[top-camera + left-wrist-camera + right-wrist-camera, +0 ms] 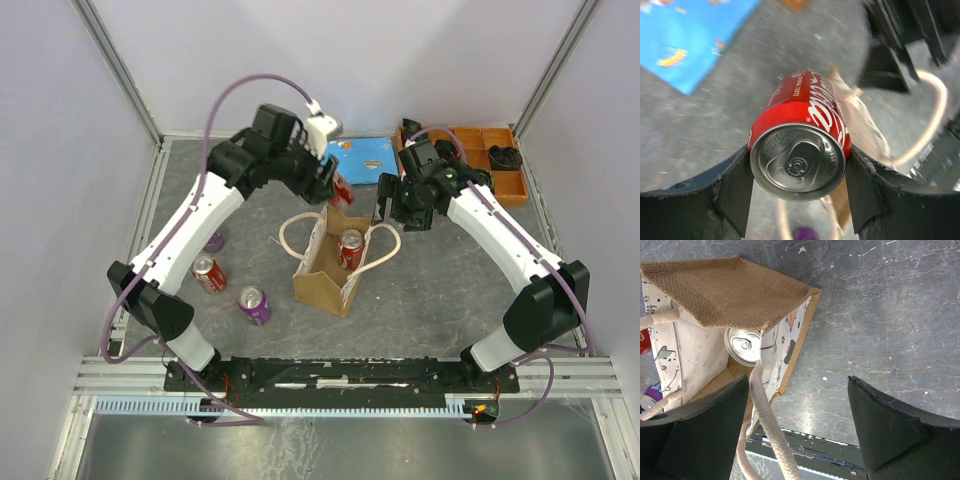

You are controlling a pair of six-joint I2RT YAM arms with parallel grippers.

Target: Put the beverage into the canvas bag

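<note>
My left gripper (797,172) is shut on a red cola can (807,117), one finger on each side just below its silver top. In the top view this beverage (343,188) hangs above the table just behind the canvas bag (322,272). The tan bag stands open with a second red can (351,248) upright inside it. My right gripper (797,405) stands open at the bag's right side (725,295). A cream rope handle (765,415) runs between its fingers, close to the left one, not gripped. The can inside shows its top (743,346).
A red can (208,273) and a purple can (253,305) lie left of the bag, and another purple can (214,241) sits under the left arm. An orange compartment tray (480,160) and a blue sheet (360,153) are at the back.
</note>
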